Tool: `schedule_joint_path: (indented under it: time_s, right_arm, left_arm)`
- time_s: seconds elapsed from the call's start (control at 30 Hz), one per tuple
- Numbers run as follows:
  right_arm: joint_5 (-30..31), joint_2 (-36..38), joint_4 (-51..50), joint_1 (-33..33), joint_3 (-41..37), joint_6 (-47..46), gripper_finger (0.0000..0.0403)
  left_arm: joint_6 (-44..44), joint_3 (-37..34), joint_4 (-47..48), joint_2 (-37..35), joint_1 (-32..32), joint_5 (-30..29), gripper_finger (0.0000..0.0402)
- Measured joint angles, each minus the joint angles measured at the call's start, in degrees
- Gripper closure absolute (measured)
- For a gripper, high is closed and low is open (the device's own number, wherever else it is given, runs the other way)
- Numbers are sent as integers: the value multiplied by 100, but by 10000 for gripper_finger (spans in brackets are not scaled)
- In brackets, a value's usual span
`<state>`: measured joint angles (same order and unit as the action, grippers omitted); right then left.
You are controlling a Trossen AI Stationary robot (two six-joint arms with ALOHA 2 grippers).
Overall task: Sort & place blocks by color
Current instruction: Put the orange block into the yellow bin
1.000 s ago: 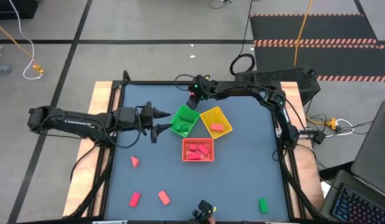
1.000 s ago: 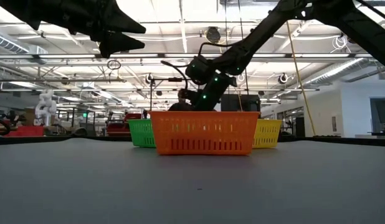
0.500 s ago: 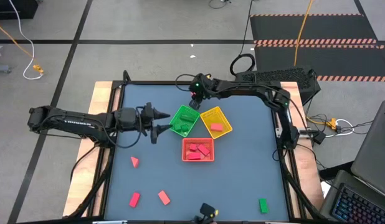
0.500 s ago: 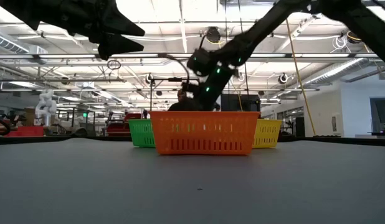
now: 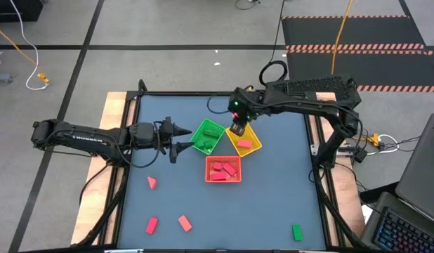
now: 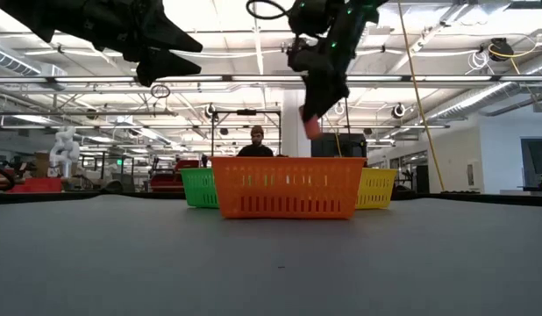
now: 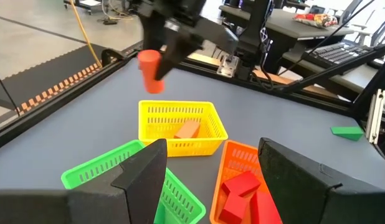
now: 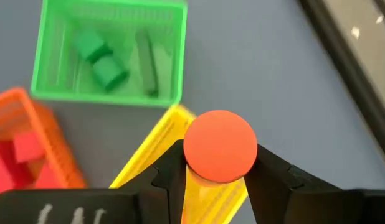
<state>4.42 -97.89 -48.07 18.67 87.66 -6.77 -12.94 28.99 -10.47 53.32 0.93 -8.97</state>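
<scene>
High view first: the right hand (image 5: 237,129) hangs over the yellow tray's (image 5: 253,149) far corner, pinching a salmon cylinder (image 5: 238,130). It's close to the green tray (image 5: 201,130) too, so if it lets go off-centre I'd guess the cylinder clips a rim and rolls away across the worktop (image 5: 273,197). The left hand (image 5: 182,137) waits beside the green tray, fingers spread, holding nothing. Loose blocks sit well apart: three reddish ones (image 5: 152,182) near the front left, a green block (image 5: 296,231) front right.

Low view: the cylinder (image 6: 312,128) is well above the orange tray (image 6: 288,186), so a drop from there could bounce. Room behind is a big lit lab, with a person at a rack.

Left wrist view: one salmon block (image 7: 187,129) already lies in the yellow tray.

Right wrist view: round cylinder end between two fingers (image 8: 276,177), so it could slip.
</scene>
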Motion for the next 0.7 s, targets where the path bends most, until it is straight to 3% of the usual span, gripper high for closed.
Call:
schedule_joint_path:
  time_s: [0.43,0.7]
  right_arm:
    - [11,26,-268,-227,-1247,-500,277]
    - [9,26,370,-228,-1393,-460,110]
  left_arm:
    - [-97,0,-41,-1,0,0,149]
    - [-44,0,-39,-2,13,-4,149]
